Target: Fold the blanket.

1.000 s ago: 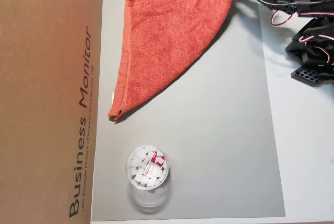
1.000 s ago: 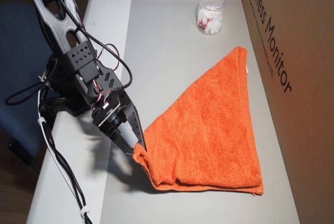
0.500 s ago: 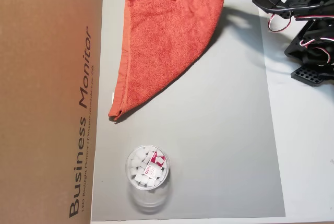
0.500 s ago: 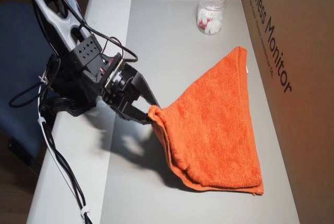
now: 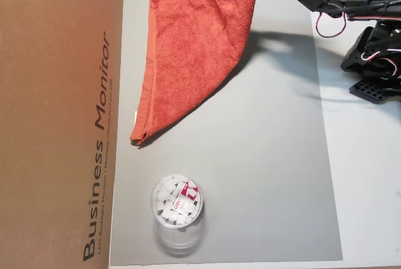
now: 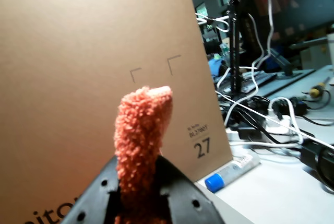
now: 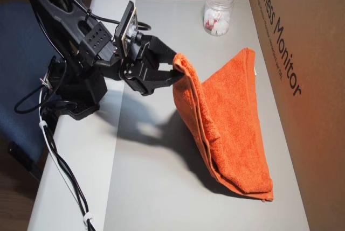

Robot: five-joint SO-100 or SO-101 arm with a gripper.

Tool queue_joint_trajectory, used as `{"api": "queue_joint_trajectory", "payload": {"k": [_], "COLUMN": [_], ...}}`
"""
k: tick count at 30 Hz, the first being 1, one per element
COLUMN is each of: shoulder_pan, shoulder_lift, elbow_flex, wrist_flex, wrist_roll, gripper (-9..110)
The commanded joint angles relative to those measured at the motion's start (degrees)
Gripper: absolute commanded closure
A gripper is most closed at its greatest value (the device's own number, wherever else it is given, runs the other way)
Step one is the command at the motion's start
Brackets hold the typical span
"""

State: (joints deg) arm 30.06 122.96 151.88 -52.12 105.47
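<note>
An orange-red terry-cloth blanket point(image 7: 229, 112) hangs lifted by one corner in the black two-finger gripper point(image 7: 173, 68) above a grey mat point(image 7: 161, 188).

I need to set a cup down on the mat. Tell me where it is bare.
Bare: the grey mat between the blanket, the jar and the white table. Crowded: along the cardboard box, and near the gripper, which holds a blanket corner up.
</note>
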Motion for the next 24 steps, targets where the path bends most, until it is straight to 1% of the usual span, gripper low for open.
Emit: {"api": "queue_joint_trajectory", "payload": {"k": [1, 7, 15, 24], "shoulder_pan": [-1.58, -6.06, -11.69, -15.82], "shoulder_lift": [0.79, 0.70, 0.18, -9.40], "elbow_flex": [-4.57, -6.15, -10.11, -19.51], "wrist_flex": [-0.26, 0.00, 9.49, 11.07], "wrist_roll": [-0.62, -4.83, -10.28, -14.85], "gripper": [101, 101, 101, 101]}}
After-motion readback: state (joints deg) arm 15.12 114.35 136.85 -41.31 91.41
